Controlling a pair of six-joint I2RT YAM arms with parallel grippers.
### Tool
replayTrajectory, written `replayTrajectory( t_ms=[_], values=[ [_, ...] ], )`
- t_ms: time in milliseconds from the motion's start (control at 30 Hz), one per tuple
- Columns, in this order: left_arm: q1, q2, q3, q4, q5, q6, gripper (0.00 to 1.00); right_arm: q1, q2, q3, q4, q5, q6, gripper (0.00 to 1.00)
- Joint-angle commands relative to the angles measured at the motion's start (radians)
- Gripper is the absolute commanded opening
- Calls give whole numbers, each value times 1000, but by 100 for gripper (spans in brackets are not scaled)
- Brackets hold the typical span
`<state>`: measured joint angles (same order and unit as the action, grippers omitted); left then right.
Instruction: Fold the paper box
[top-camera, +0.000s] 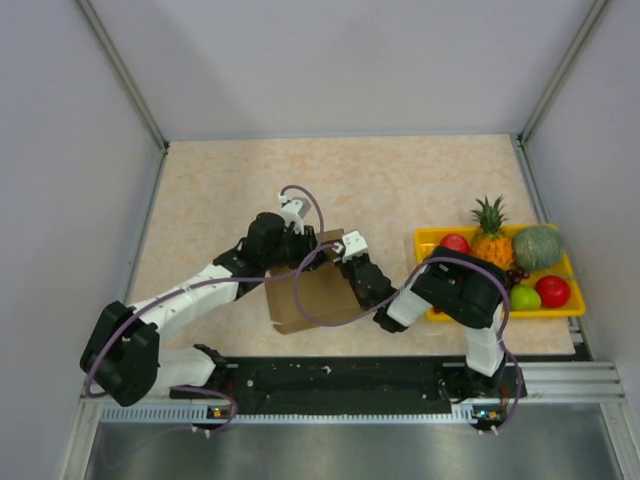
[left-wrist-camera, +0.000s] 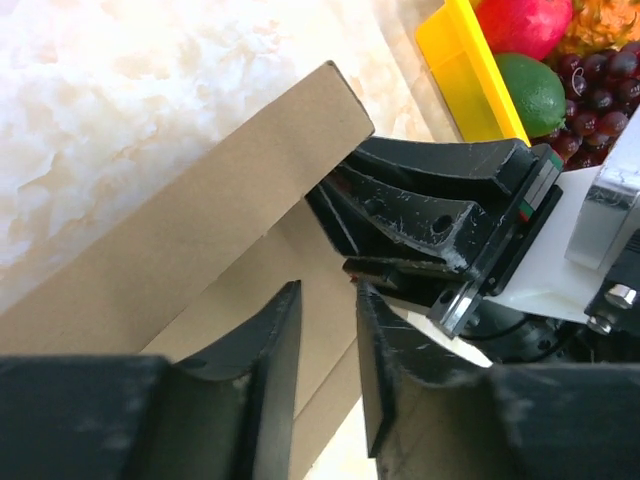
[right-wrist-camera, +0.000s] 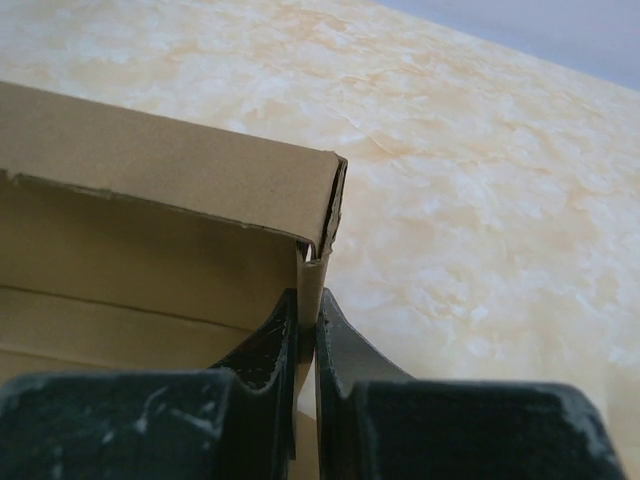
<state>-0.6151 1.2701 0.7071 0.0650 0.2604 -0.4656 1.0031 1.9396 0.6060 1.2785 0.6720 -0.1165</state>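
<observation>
Black two-finger right pincer (right-wrist-camera: 308, 298): jaws pressed together on a thin upright cardboard wall, right at its corner end. The sheet's edge stands between the two fingers.
Black two-finger left pincer (left-wrist-camera: 328, 300): jaws apart with a narrow gap, and brown card shows through the gap. Whether either finger touches the card, I cannot tell.
Pincers together: close to one another at the far edge of the box. In the left wrist view the right pincer's fingers reach in just ahead of the left's.
Plain brown kraft cardboard paper box (top-camera: 312, 296): partly folded, with one long wall raised along the far side. A flatter panel with crease lines lies below that wall. The box sits on the table towards the near edge, between the two arms. It is left of the tray and apart from it.
Pale beige marbled table (top-camera: 400, 180): carries the box and the tray.
Yellow plastic rectangular fruit tray (top-camera: 430, 240): at the table's right side. The right arm's dark elbow hangs over its near-left corner.
Fruit in the tray: a pineapple (top-camera: 490, 238), a grey-green melon (top-camera: 538, 247), a green round fruit (left-wrist-camera: 530, 92), dark grapes (left-wrist-camera: 600, 85) and red round fruits.
Grey wall panels (top-camera: 60, 150): enclose the table on three sides.
</observation>
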Motion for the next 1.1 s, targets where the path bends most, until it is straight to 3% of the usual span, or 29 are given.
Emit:
replayTrajectory(
  t_ms=[0,167,300,367,533,700,800,900,1067],
  values=[
    [58,-87,98,-92,25,36,37,-26,-11,-70,44,-127,-26,0],
    [90,-187,104,-103,138,50,49,-73,-27,-113,82,-280,-32,0],
    [116,-236,63,-31,77,4,58,-87,-21,-135,122,-325,-35,0],
    [124,-187,86,-56,2,4,62,-87,-21,-140,131,-333,-37,0],
    [124,18,181,-139,-33,68,65,-87,-13,-135,140,-328,-40,0],
    [123,115,204,-129,29,96,60,-87,-11,-118,122,-325,-38,0],
    [123,83,149,-73,69,76,58,-87,-14,-89,62,-273,-32,0],
    [123,87,138,-73,100,64,57,-66,10,-20,-14,-17,-11,0],
    [123,97,127,-37,138,39,53,5,79,93,-67,153,-77,0]
  ],
)
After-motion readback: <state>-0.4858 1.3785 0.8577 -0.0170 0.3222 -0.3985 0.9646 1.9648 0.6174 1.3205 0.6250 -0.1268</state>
